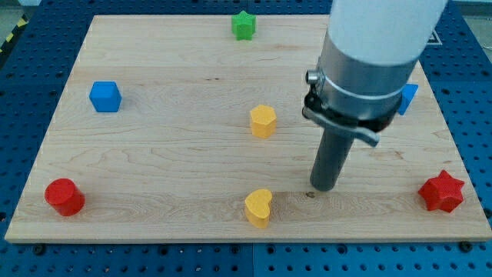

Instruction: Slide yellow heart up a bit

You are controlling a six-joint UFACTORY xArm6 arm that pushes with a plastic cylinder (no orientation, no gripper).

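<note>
My tip rests on the table toward the bottom edge, right of centre. There is no hand here, only the rod, and it holds nothing. The yellow heart sits close to the bottom edge near its middle, to the left of my tip and slightly lower, apart from it. A second yellow block stands near the table's centre, above the heart. A green star is at the top edge, a blue cube by the left edge, a red cylinder in the bottom-left corner, and a red star in the bottom-right corner. A blue block by the right edge is partly hidden behind the arm.
</note>
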